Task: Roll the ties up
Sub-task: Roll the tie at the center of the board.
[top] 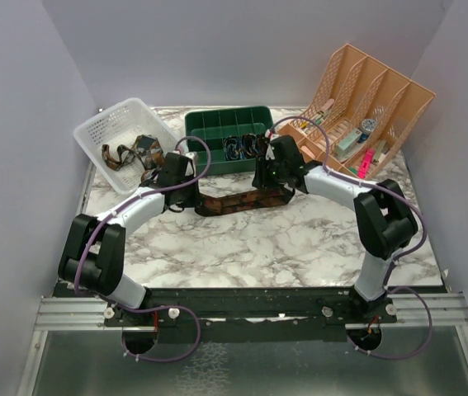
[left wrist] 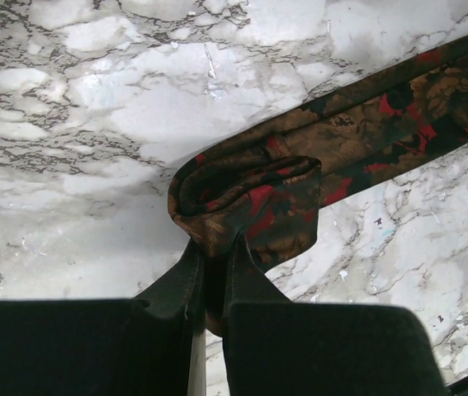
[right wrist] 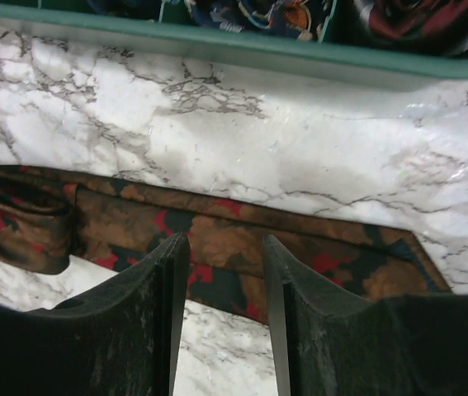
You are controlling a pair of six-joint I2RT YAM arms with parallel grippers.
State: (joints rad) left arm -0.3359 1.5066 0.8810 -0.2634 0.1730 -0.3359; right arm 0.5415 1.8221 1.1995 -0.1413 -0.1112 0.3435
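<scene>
A dark brown tie with a red-orange pattern (top: 238,200) lies flat across the marble table between my two grippers. Its left end is folded into a small roll (left wrist: 246,202). My left gripper (left wrist: 213,247) is shut on that rolled end. In the right wrist view the tie (right wrist: 217,239) runs left to right, its wide pointed end at the right. My right gripper (right wrist: 221,247) is open and empty, its fingertips over the flat part of the tie. Rolled ties (top: 246,146) sit in the green tray. Loose brown ties (top: 134,153) lie in the white basket.
A green divided tray (top: 217,125) stands behind the tie, its rim close in the right wrist view (right wrist: 242,58). A white basket (top: 114,122) is at the back left. A peach file rack (top: 382,95) with stationery stands at the back right. Purple cables loop over both arms.
</scene>
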